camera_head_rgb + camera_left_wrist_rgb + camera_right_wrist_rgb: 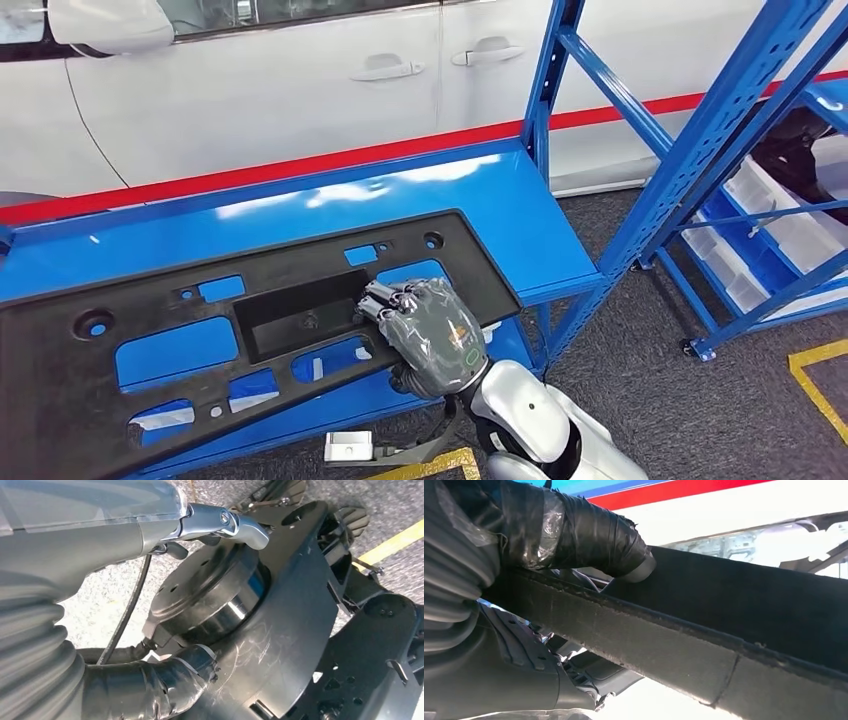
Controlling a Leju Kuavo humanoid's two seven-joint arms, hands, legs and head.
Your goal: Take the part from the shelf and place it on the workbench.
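A long black plastic part (300, 262) with several cut-outs lies across the blue workbench (480, 200), reaching from the lower left to the bench's middle. My right hand (430, 325) grips its near edge close to the right end, fingers curled over the top face. In the right wrist view the taped thumb (589, 535) presses on the part's rim (704, 645). I cannot tell whether the part rests on the bench top or hangs just above it. My left hand (100, 540) hangs over the grey floor with nothing in it, its fingers apart.
A white car (250, 90) stands right behind the bench. To the right is a blue shelf rack (700, 150) holding clear bins (780, 230). Yellow tape (820, 370) marks the floor. A small white object (348, 447) is fixed to my right arm.
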